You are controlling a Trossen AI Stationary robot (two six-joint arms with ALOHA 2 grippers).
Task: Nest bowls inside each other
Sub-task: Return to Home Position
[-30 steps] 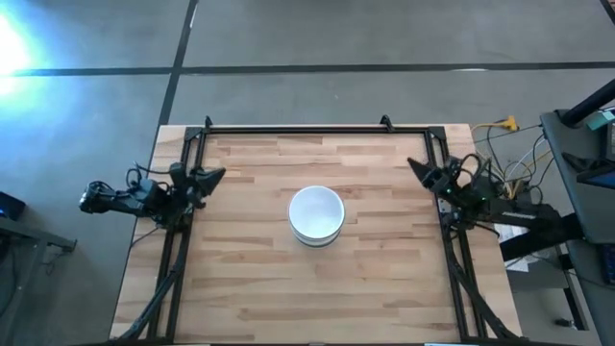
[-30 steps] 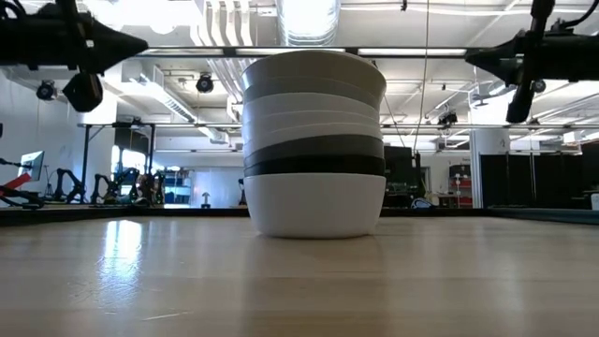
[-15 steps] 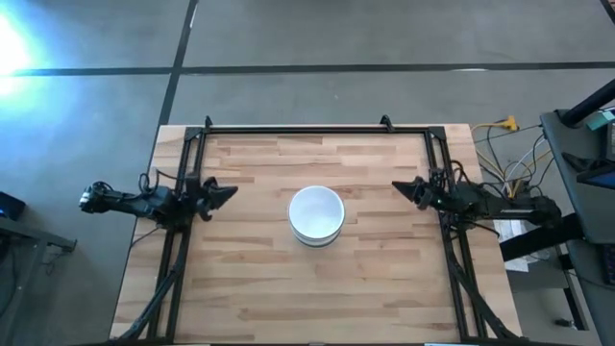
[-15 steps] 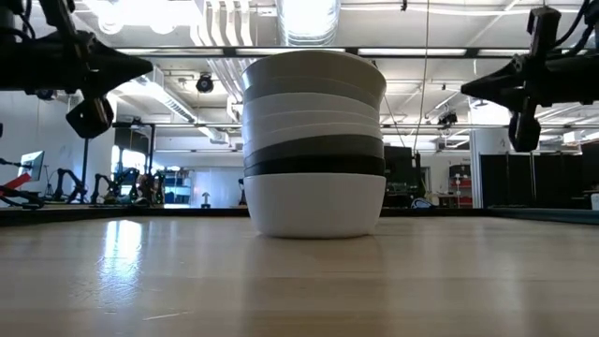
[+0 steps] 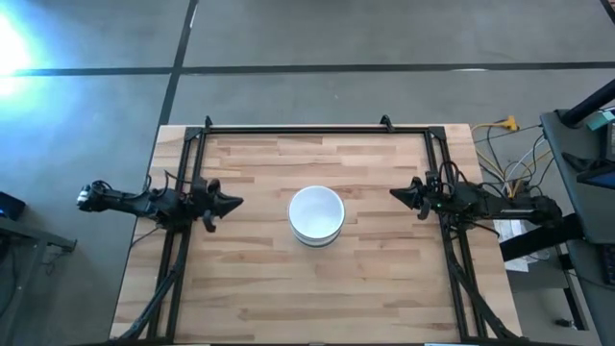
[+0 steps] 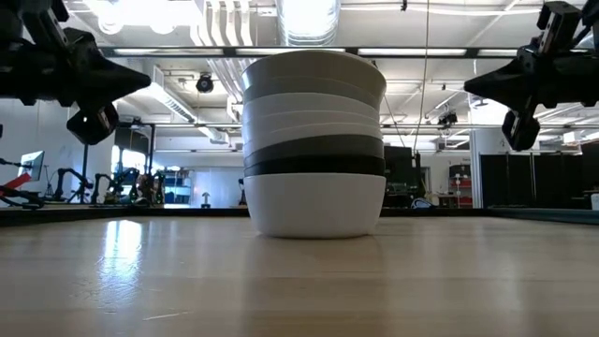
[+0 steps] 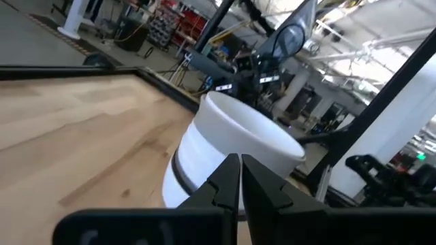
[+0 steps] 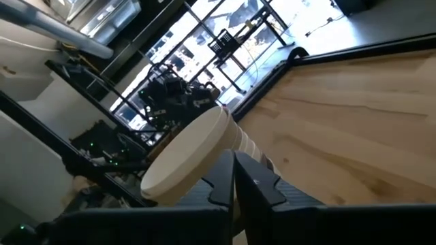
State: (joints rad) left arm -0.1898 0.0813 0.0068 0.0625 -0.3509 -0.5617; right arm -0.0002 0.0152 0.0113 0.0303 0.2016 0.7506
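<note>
White-topped bowls [image 5: 316, 214], nested, sit between left claw [image 5: 236, 203] and right claw [image 5: 395, 193].

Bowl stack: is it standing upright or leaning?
Upright. In the low view the bowl stack sits flat on the table, its bands level; left gripper and right gripper stand clear.

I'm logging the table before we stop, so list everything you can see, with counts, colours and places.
Round smooth bowls: one nested stack, count unclear; white bottom, black and dark grey rims above, paler rims, white top; table centre.
Light wooden table: one; under the stack.
Black metal frame: one; along the table's far and side edges.
Cables: several, dark and yellow; beyond the table's right edge.
Left gripper: one, dark, shut; left of the stack, apart from it.
Right gripper: one, dark, shut; right of the stack, apart from it.
</note>
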